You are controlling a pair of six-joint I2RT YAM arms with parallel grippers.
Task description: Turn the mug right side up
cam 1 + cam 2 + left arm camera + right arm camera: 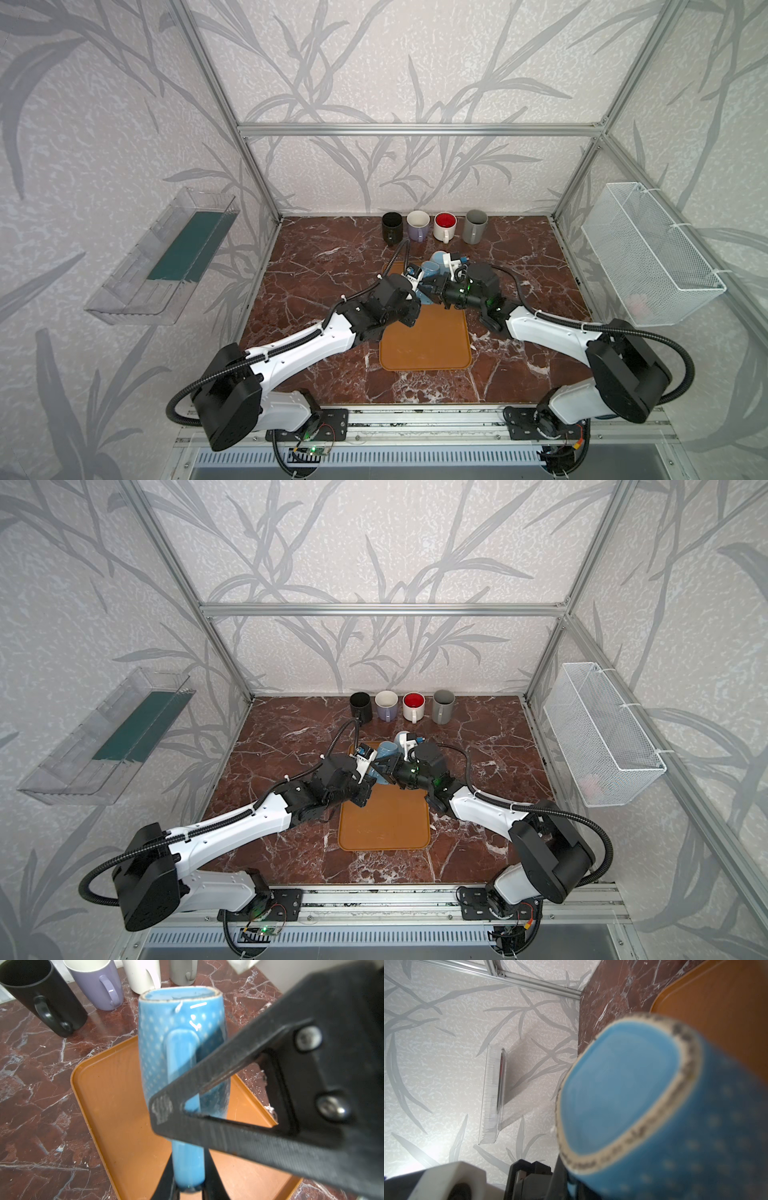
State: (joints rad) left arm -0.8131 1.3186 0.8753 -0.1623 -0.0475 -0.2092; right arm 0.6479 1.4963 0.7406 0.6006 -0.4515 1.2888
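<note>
So the blue dotted mug [430, 268] is caught between both arms over the far end of the orange tray [424, 353], and it's nowhere near right side up. In the left wrist view its unglazed base ring points off toward the row of mugs at the back, with the handle facing the camera. The left gripper [187, 1186] is clamped tight on the lower end of that handle, one finger each side. The right gripper [571, 1186] is closed right down on the mug as well, gripping the handle nearer the base than the left one; one of its fingers [207, 1076] lies slanted across the mug's side. The mug is held up well clear of the tray. Back by the wall on the marble tabletop [311, 270] stand a black mug [392, 226], a lilac mug [417, 224], a white mug with a red inside [444, 226] and a grey mug [475, 226], all upright and well apart from the grippers
</note>
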